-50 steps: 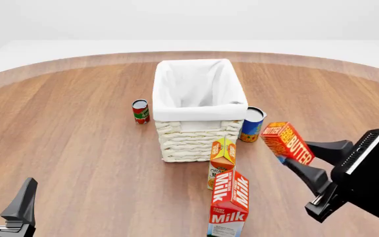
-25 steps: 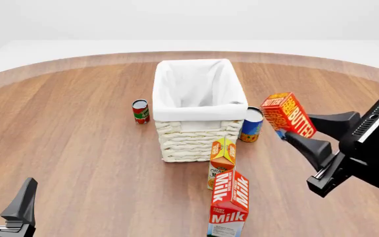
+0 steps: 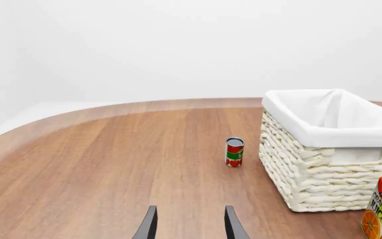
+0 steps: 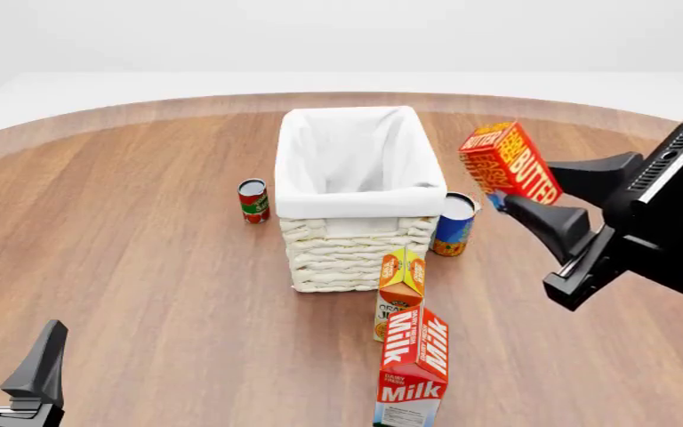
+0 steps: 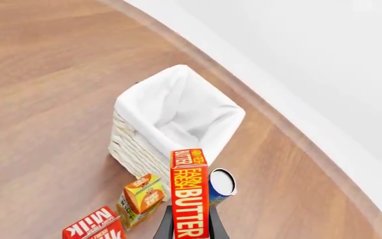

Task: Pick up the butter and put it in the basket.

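The right gripper [image 4: 518, 201] is clenched on the butter [image 4: 508, 164], holding it tilted in the air at the right of the front frame, above the table [image 4: 140, 258] and just right of the basket [image 4: 354, 191]. The box hangs over a blue can [image 4: 453, 224] beside the basket's right wall. The basket sits at centre frame; its white liner seems empty, though its floor is partly hidden. In front of it stand an orange juice carton [image 4: 400, 281] and, nearer the bottom edge, a red milk carton [image 4: 414, 366]. A small red can [image 4: 253, 200] stands left of the basket. At lower left, the left gripper [image 4: 7, 369] hangs released, fingers spread, holding nothing.
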`<action>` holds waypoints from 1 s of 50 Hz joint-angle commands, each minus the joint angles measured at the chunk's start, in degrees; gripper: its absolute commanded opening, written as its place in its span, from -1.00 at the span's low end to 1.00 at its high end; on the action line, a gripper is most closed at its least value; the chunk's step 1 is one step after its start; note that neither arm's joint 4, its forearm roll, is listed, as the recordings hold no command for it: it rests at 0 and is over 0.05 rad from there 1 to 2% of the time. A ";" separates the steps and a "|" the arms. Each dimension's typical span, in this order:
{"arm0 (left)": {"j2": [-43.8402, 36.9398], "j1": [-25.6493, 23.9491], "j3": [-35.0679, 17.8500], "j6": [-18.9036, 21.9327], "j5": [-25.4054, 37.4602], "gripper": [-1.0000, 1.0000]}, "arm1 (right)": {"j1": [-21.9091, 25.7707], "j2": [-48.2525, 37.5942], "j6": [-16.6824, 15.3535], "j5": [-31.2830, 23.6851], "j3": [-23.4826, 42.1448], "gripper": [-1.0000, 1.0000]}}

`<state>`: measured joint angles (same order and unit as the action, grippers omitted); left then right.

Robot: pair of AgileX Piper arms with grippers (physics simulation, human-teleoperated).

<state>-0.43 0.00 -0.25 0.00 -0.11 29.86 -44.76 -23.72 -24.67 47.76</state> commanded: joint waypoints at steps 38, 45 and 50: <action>0.00 0.00 0.00 0.00 0.00 1.00 | 1.70 -6.89 -2.43 -1.66 13.97 -1.00; 0.00 0.00 0.00 0.00 0.00 1.00 | 0.64 -10.24 -3.11 -0.10 16.13 -1.00; 0.00 0.00 0.00 0.00 0.00 1.00 | 0.25 -12.86 -3.35 0.91 18.26 -1.00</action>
<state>-0.43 0.00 -0.25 0.00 -0.11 30.76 -54.12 -27.52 -25.66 61.97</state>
